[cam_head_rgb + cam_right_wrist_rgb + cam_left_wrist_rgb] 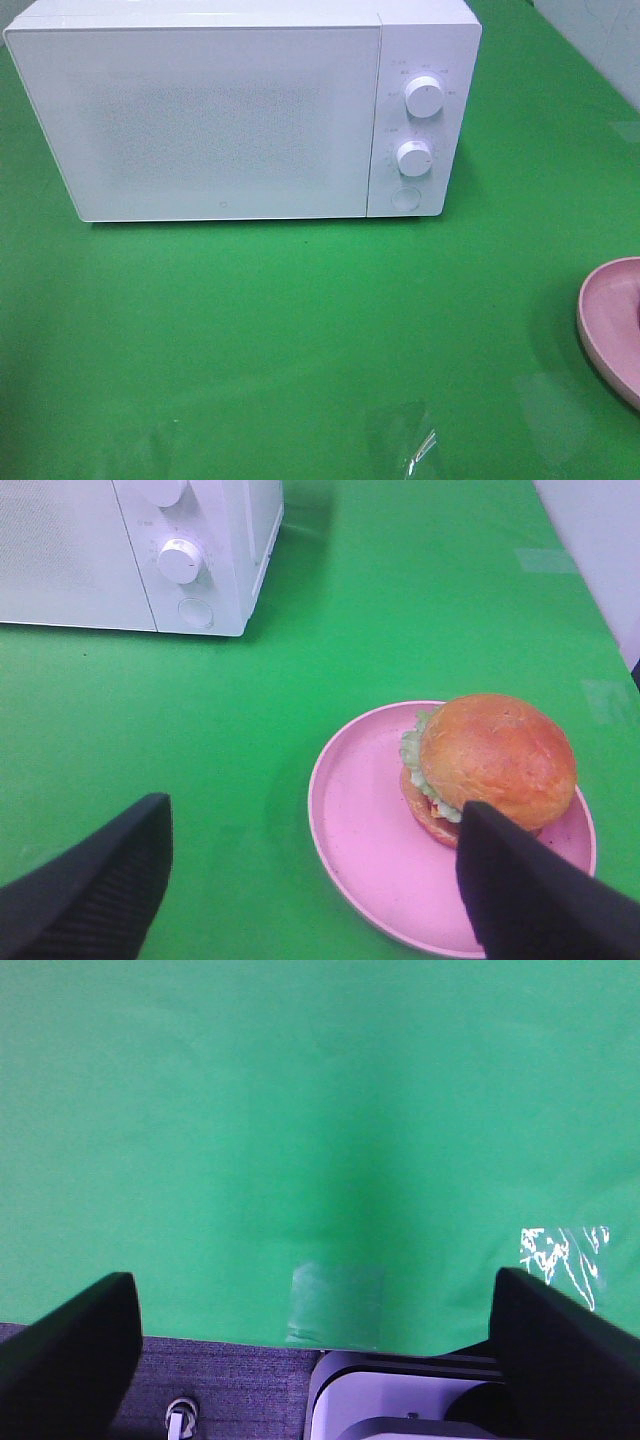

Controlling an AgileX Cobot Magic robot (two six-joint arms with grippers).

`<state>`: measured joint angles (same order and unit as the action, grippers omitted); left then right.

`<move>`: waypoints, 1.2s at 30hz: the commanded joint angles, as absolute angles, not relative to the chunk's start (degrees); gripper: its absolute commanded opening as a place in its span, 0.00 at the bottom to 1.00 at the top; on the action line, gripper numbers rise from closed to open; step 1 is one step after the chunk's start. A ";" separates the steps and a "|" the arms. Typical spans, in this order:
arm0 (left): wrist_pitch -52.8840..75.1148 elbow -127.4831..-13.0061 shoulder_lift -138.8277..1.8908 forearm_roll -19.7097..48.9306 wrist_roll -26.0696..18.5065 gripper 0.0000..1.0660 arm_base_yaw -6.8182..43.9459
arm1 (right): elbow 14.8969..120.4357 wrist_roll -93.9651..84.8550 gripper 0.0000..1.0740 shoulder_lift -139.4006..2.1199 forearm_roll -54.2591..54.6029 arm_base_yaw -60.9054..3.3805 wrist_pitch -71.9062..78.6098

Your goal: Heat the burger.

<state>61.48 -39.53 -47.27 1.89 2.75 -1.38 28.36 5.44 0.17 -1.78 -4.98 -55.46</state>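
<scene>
The burger (490,765) sits on the pink plate (370,850), well apart from the closed microwave (240,110). Both the left gripper (315,1350) and right gripper (315,880) gape wide, seemingly holding nothing.

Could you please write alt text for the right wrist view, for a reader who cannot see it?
A burger sits off-centre on a pink plate on a green table. The closed white microwave stands beyond it. The right gripper hovers with its dark jaws open, holding nothing.
</scene>
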 commanded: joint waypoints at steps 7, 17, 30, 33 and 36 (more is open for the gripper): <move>60.39 -30.54 -31.34 1.43 2.46 0.81 -1.43 | 28.13 5.04 0.70 1.72 -1.89 -4.70 -54.89; 61.36 -29.68 -20.86 0.92 2.46 0.81 -1.43 | 28.13 5.04 0.70 1.72 -1.89 -4.70 -54.89; 61.31 -29.68 -1.89 0.86 2.69 0.81 -1.60 | 28.13 5.04 0.70 1.72 -1.89 -4.70 -54.89; 61.25 -29.68 1.83 0.69 2.69 0.81 -1.60 | 28.13 5.04 0.70 1.72 -1.89 -4.70 -54.89; 61.31 -29.68 1.26 0.69 2.69 0.81 -1.60 | 28.13 5.10 0.70 1.72 -1.89 -4.70 -54.89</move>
